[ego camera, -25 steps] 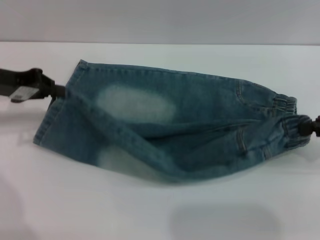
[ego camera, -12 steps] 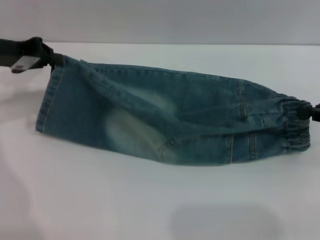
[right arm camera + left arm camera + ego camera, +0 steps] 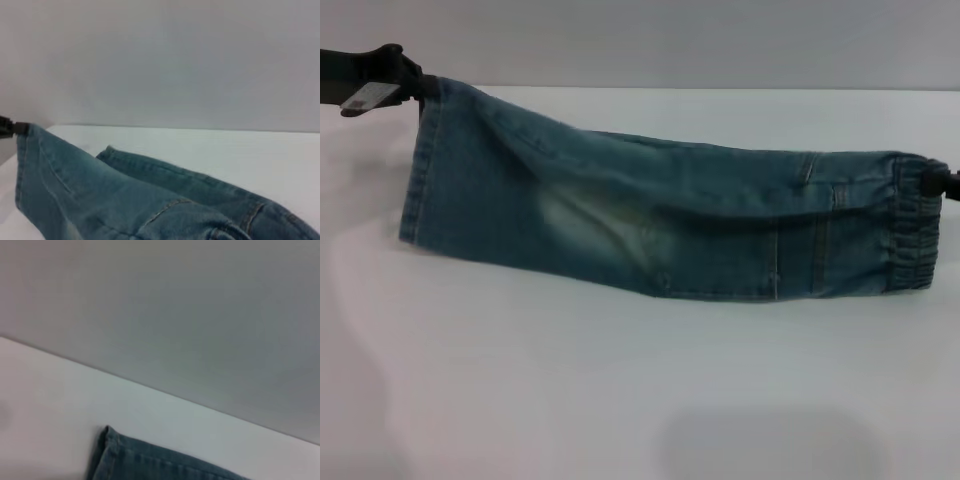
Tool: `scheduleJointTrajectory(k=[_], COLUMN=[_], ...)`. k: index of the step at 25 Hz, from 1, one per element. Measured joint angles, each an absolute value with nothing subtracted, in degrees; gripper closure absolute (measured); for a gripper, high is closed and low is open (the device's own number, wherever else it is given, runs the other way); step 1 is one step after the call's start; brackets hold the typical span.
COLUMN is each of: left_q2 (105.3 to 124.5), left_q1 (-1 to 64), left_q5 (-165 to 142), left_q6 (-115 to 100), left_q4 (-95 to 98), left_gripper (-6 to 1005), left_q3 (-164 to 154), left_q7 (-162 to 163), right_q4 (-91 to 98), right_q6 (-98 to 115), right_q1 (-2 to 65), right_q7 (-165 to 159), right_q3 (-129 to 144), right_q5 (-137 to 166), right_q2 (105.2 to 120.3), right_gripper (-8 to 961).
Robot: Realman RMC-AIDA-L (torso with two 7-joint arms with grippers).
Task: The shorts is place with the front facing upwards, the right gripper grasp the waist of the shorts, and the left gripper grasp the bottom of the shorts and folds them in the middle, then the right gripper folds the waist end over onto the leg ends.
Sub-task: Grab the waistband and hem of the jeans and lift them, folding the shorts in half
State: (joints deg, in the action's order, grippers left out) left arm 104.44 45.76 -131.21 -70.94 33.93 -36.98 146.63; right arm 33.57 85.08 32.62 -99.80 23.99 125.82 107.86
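The blue-green denim shorts (image 3: 650, 220) hang stretched between both grippers above the white table (image 3: 620, 390), with the lower edge near or on the tabletop. At the far left, my left gripper (image 3: 415, 85) is shut on the top corner of the bottom of the shorts (image 3: 415, 180). My right gripper (image 3: 945, 183) shows only as a black tip at the right edge, shut on the ruffled elastic waist (image 3: 917, 235). The right wrist view shows the shorts (image 3: 125, 200) running away to the left gripper (image 3: 12, 128). A hem corner (image 3: 107, 442) shows in the left wrist view.
A grey wall (image 3: 640, 40) stands behind the table's far edge. A soft round shadow (image 3: 765, 445) lies on the tabletop in front of the shorts.
Both grippers have moved toward the far side, the left one also lifting its corner. The shorts have gone from sagging loosely with pale thigh ovals showing to hanging as a doubled sheet.
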Motion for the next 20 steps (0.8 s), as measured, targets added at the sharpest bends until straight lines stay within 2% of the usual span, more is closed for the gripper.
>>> scheduleJointTrajectory(k=[5,20], left_q2=[105.28,108.03], left_q1=[45.9,47.2], left_q5=[-131.2,-131.4], left_q6=[-68.9,-64.2], left_q4=[34.0,34.0], left_gripper=[888,872], left_q3=[-37.1,-37.3], left_q7=[146.6,144.8], right_q4=[32.4,32.4], right_q6=[81.8,74.9], right_q1=[33.2,34.5], right_q7=[-99.8,-99.3], right_q3=[24.1,24.6], right_q5=[125.7,126.0], right_q2=[108.04,110.00], right_gripper=[932,926])
